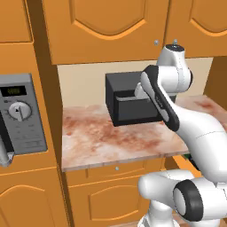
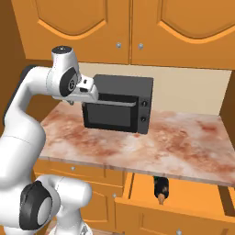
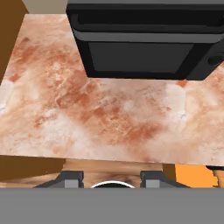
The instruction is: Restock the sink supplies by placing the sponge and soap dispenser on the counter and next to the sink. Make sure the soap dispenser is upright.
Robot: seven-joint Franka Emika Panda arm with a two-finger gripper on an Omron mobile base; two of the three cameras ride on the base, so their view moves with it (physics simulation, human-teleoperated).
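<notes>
The counter [image 3: 109,118] spreads across the middle of the hand view, a cream stone-look slab mottled with reddish-brown blotches. Its front edge lies just above the claw [image 3: 111,177] at the bottom of the frame. The claw's two dark tips stand partly apart, and a pale curved edge shows between them. I cannot tell whether they grip anything.

Orange wooden cabinets [image 2: 174,27] with arched panels and small round knobs fill the top of the right base view. A grey microwave [image 1: 22,115] with a round dial sits in the wall at the left of the left base view.

A boxy black oven [image 2: 119,108] with a glass door and two knobs stands at the back of the counter, upper centre in the hand view.

At the lower right of the right base view, a drawer [image 2: 183,193] under the counter is open. A dark bottle [image 2: 160,188] lies in it.
</notes>
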